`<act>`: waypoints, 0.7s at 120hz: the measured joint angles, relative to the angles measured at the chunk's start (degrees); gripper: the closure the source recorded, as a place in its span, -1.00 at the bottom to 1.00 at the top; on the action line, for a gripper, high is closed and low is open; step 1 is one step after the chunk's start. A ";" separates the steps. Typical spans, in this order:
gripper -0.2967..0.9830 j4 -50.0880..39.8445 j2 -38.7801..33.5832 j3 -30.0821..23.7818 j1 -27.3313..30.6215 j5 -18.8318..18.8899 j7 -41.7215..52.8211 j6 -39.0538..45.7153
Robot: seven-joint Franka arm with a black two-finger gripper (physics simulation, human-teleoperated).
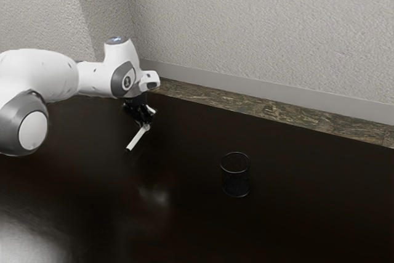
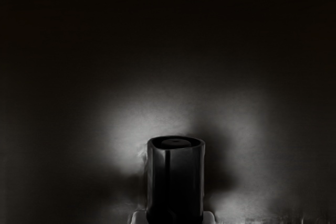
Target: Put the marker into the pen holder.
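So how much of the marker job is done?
The grabbing looks done: my gripper has the marker, held at a slant. The cup stands apart, with nothing poking out of its top. Left to do: carry the marker over, tip it upright, lower it in and let go.

I am seeing a dark, glossy table [image 1: 184, 232] spreading wide, a pale sheen [image 1: 24, 241] gleaming on its near corner at the exterior view's left. Beyond its far edge, a mottled brown floor [image 1: 277, 111] is showing as a narrow strip. A smooth grey baseboard [image 1: 246, 87] is running behind that, and a rough, light grey wall [image 1: 265, 29] is rising above.
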 joint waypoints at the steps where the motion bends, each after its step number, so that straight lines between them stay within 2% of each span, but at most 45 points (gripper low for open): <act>1: 0.64 -0.06 -0.55 -0.04 -0.18 0.12 -0.03 -0.13; 17: 0.67 -4.92 -10.70 -3.61 -2.12 1.28 0.78 -2.49; 31: 0.69 -7.26 -15.79 -5.17 -7.31 1.72 3.43 -3.91; 52: 0.69 -6.95 -16.83 -6.87 -12.07 1.71 7.68 -4.85; 84: 0.69 -4.99 -14.63 -7.36 -20.44 1.32 12.38 -3.68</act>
